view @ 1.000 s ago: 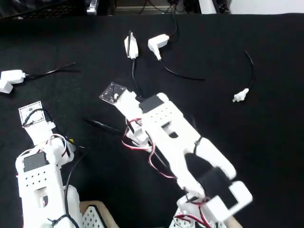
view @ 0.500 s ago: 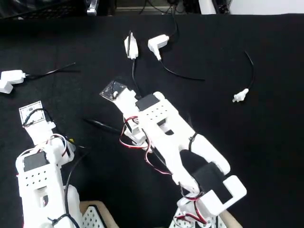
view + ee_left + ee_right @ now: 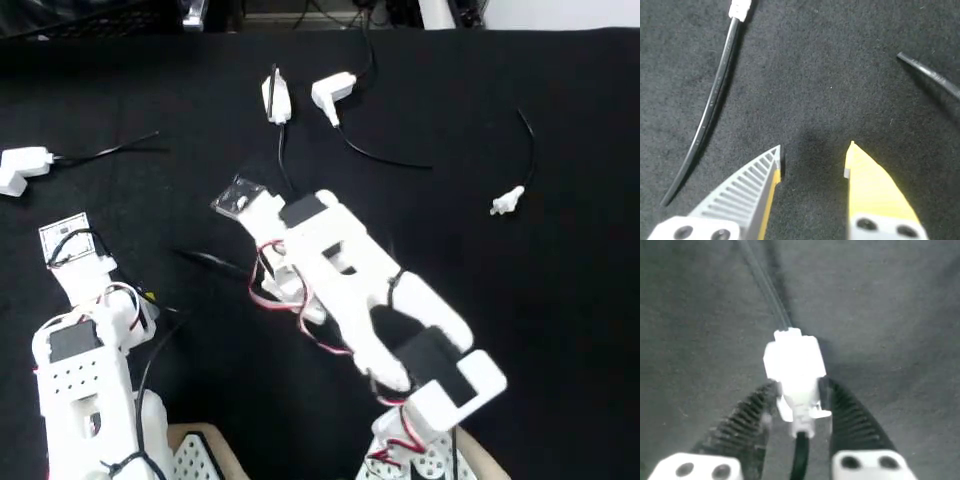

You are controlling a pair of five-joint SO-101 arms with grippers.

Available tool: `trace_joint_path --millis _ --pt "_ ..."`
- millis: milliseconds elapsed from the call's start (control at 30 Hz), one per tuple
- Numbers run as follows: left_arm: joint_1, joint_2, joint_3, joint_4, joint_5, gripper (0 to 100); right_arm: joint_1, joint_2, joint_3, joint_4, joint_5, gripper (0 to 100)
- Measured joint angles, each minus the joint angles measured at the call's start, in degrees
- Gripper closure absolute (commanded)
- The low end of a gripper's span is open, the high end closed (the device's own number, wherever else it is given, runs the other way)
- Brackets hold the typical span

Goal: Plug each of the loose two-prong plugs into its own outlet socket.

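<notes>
The right claw [image 3: 798,385] is partly open and still opening around a white plug [image 3: 792,365]. Its two dark ribbed fingers [image 3: 752,415] stand on either side of the plug's lower end. A black cord [image 3: 799,460] leaves the plug between the fingers, toward the wrist. Thin grey leads [image 3: 762,280] run off from the plug's other end across the cloth. In the high view this claw [image 3: 240,198] sits near the middle of the black counter [image 3: 560,330], somewhat toward the near edge.

The left claw [image 3: 814,146] is partly open and grips nothing, with one grey finger and one yellow finger over bare cloth. A black cable [image 3: 715,100] with a white end cap [image 3: 741,9] lies on the grey finger's side. Another black cable tip [image 3: 930,75] lies on the yellow finger's side. Seen from above, the left claw [image 3: 65,240] is near the counter's left edge.

Near the far edge lies a white connector block [image 3: 276,97], whose cord [image 3: 283,160] runs down toward the right claw. Just beside it lies a second white block [image 3: 333,90], trailing a curved cord [image 3: 385,160]. A small loose two-prong plug [image 3: 507,201] lies well apart toward the right edge. A white piece [image 3: 22,165] lies at the left edge. A stray black cord [image 3: 215,262] lies between the two arms.
</notes>
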Motion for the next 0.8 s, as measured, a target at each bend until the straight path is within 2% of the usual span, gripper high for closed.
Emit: trace_joint_path --millis 267,600,667,767,800 --pt "0.00 -0.18 0.00 0.00 0.00 79 -0.35 4.13 -4.66 6.59 4.75 74.4" --pt "0.00 -0.18 0.00 0.00 0.00 79 -0.44 4.75 -5.10 4.31 9.14 75.4" --pt "0.00 -0.18 0.00 0.00 0.00 79 -0.44 5.54 -5.10 3.16 9.41 82.2" --pt "0.00 -0.18 0.00 0.00 0.00 79 -0.18 6.77 -5.27 1.58 9.41 99.1" --pt "0.00 -0.18 0.00 0.00 0.00 79 -0.09 8.00 -6.33 1.32 9.41 98.1"
